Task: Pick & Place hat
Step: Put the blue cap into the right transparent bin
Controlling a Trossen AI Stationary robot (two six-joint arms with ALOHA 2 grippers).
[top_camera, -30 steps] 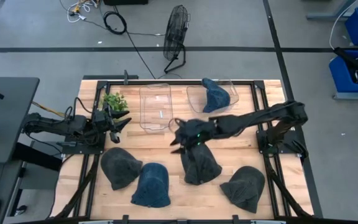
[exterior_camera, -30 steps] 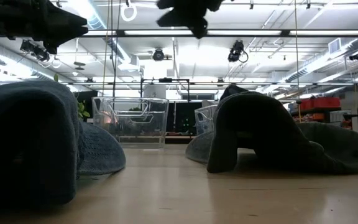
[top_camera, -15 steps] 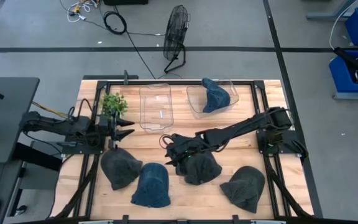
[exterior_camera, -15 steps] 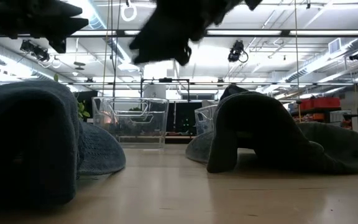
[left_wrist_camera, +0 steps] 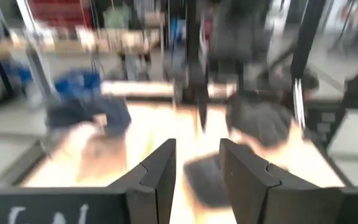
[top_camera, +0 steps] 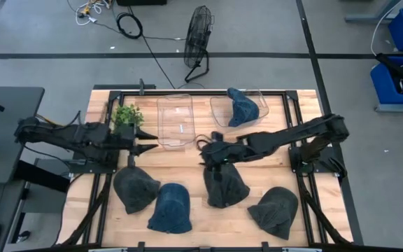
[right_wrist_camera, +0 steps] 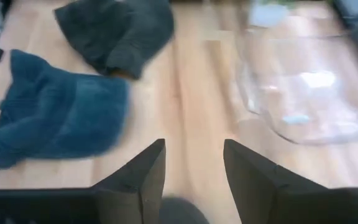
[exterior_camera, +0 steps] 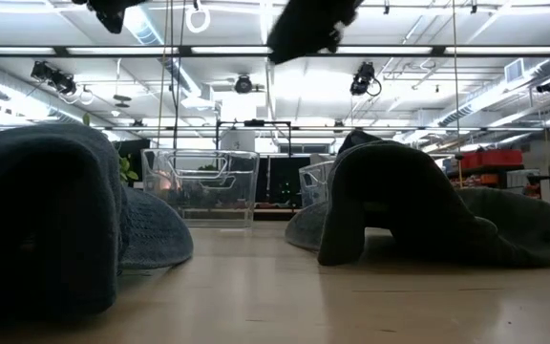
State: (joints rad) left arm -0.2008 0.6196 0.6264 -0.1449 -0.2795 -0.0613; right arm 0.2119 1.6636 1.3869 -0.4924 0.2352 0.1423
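Observation:
Three dark grey hats lie flat on the wooden table: one near left (top_camera: 135, 189), one in the middle (top_camera: 224, 185), one near right (top_camera: 275, 210). A blue hat (top_camera: 170, 208) lies between the first two. Another blue hat (top_camera: 242, 108) sits inside the right clear bin (top_camera: 219, 115). My right gripper (top_camera: 208, 150) hovers open above the far end of the middle grey hat; its wrist view shows the blue hat (right_wrist_camera: 55, 118) and a grey hat (right_wrist_camera: 117, 31) beyond it. My left gripper (top_camera: 144, 145) hovers open above the table, far of the near-left grey hat.
An empty clear bin (top_camera: 175, 122) stands at the table's far side beside the bin with the hat. A small green plant (top_camera: 128, 114) sits at the far left. A dark frame (top_camera: 187, 93) runs around the table. Bare wood (top_camera: 180, 164) lies between the bins and the hats.
My right gripper dipped toward the table's near-left side, down beside the middle grey hat, then rose again and drew back toward the right, still open. My left arm stretched a little toward the right and rose. The hats have not moved.

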